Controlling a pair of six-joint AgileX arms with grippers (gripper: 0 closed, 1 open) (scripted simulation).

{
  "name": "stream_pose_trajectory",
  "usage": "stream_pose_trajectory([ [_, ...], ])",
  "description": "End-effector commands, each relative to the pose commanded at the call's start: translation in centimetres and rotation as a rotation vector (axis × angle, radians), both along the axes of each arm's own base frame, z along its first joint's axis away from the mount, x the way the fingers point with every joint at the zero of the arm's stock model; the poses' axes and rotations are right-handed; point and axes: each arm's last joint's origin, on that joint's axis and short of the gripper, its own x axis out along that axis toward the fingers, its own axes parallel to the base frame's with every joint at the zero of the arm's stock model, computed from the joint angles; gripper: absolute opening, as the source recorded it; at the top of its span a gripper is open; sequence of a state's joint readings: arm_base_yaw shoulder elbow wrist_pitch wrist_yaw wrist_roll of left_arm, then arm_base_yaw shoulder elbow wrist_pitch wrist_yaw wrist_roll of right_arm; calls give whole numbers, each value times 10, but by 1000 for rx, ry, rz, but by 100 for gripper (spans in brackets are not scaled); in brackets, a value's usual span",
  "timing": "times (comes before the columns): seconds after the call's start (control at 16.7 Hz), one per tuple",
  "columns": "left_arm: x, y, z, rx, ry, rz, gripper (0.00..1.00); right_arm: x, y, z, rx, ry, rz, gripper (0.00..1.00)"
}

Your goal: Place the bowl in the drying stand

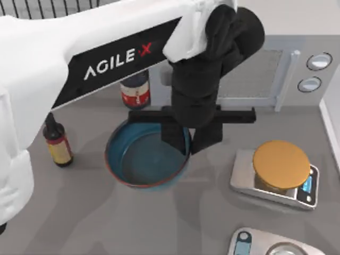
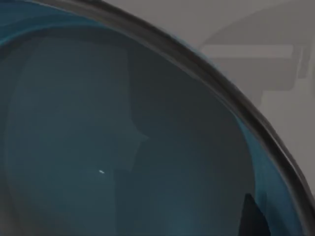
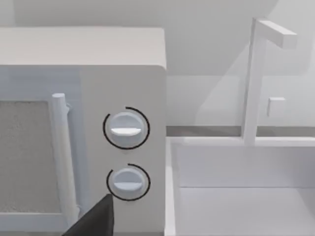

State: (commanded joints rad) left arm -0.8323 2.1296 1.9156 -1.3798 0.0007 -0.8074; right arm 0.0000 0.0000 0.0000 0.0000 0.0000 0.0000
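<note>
The blue bowl (image 1: 143, 162) with its reddish-brown rim sits on the grey table, left of centre. My left gripper (image 1: 188, 142) reaches down at the bowl's right rim, one finger inside the wall and one outside, shut on the rim. The left wrist view looks closely into the bowl (image 2: 123, 147), with its dark rim curving across. The drying stand (image 1: 32, 8) is a dark wire rack at the far left edge, mostly behind my left arm. My right gripper (image 3: 96, 221) is a dark tip facing the microwave.
A dark sauce bottle (image 1: 57, 143) stands left of the bowl and a red-labelled bottle (image 1: 135, 90) behind it. A microwave (image 1: 265, 74) is at the back right, next to a white sink (image 3: 236, 187). A silver scale (image 1: 279, 170) with a golden disc and a second scale (image 1: 265, 245) lie right of the bowl.
</note>
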Motion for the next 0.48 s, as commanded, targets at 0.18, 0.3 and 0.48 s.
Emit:
stream_pose_trajectory([
  [0.18,-5,6,53,-2,0,-1,0,0,0,0,0,0,0,100],
  [0.3,-10,12,79,-10,-7,-2,0,0,0,0,0,0,0,100],
  [0.48,-14,19,97,-19,-15,-3,0,0,0,0,0,0,0,100],
])
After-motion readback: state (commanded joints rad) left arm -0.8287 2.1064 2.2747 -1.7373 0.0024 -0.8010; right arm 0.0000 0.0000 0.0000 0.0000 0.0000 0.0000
